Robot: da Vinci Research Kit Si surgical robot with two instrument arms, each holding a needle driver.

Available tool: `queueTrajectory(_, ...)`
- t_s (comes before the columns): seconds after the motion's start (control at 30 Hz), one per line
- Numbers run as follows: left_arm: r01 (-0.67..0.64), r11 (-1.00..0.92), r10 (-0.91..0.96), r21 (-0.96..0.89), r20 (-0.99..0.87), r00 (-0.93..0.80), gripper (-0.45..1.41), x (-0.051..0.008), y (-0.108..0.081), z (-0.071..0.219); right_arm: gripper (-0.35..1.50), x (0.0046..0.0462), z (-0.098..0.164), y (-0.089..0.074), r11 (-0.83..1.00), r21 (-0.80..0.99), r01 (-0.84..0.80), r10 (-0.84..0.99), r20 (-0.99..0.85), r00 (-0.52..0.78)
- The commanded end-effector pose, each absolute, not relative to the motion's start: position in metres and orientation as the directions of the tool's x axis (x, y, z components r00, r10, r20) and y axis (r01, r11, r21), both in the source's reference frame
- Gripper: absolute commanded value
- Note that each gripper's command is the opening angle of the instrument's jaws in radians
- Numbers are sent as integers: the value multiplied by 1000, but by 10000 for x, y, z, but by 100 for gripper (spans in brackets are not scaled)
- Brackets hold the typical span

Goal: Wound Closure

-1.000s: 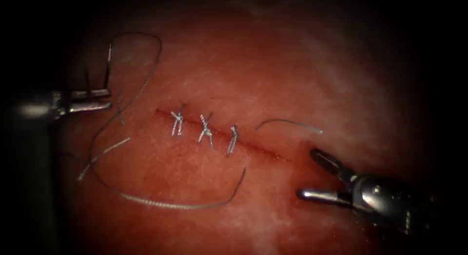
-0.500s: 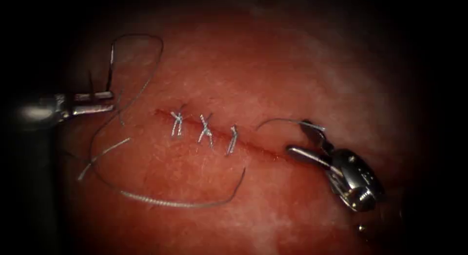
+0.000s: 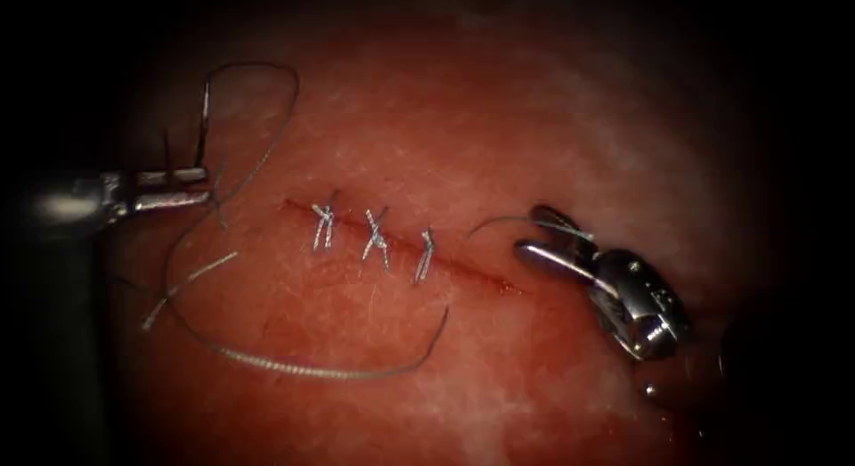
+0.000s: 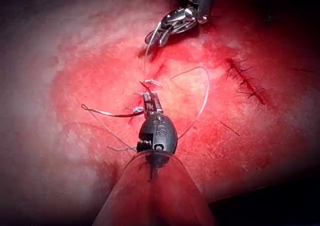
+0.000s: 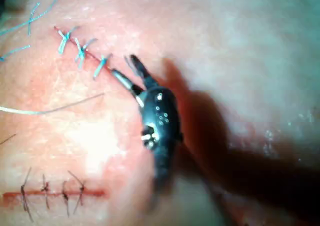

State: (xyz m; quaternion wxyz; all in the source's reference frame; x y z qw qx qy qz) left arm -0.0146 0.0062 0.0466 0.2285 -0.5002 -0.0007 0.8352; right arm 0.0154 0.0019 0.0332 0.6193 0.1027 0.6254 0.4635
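Far left of the cut (image 3: 401,243): left tool (image 3: 200,187) level, clamped on the needle (image 3: 303,370). Three stitches (image 3: 374,239) mid-cut. Bare tissue (image 3: 499,118) above. Right end: right tool (image 3: 541,234) angled in, spread around the thread's tail.

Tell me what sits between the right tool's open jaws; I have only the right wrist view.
Observer: The thread's tail. In the endoscope view the right tool straddles it near its right end, to the right of the third stitch.
Operator: Is it in the tissue?
Observer: It lies over the tissue, just above the cut. I cannot tell whether its left tip is buried.
Operator: And the left tool?
Observer: The left tool is shut on the needle, left of the cut.
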Motion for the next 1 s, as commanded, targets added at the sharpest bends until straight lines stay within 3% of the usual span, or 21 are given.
queueTrajectory(0.03,-380,-895,386,-235,-834,-395,-45,-151,51,471,-35,160,335,8,546,711,-443,706,-675,-212)
queueTrajectory(0.7,-379,-895,385,-234,-836,-392,-45,-156,48,473,-35,177,341,29,568,687,-453,691,-697,-191)
queueTrajectory(0.73,-378,-896,383,-233,-836,-392,-45,-155,49,476,59,176,339,22,575,683,-451,692,-700,-177)
queueTrajectory(0.8,-378,-897,381,-231,-837,-392,-45,-155,49,479,106,175,336,11,579,676,-456,700,-699,-148)
queueTrajectory(0.9,-374,-899,378,-228,-834,-401,-45,-158,47,484,123,172,327,-10,588,671,-451,705,-699,-122)
queueTrajectory(1.0,-368,-901,377,-229,-833,-405,-45,-167,44,488,128,172,314,-30,594,676,-435,712,-694,-106)
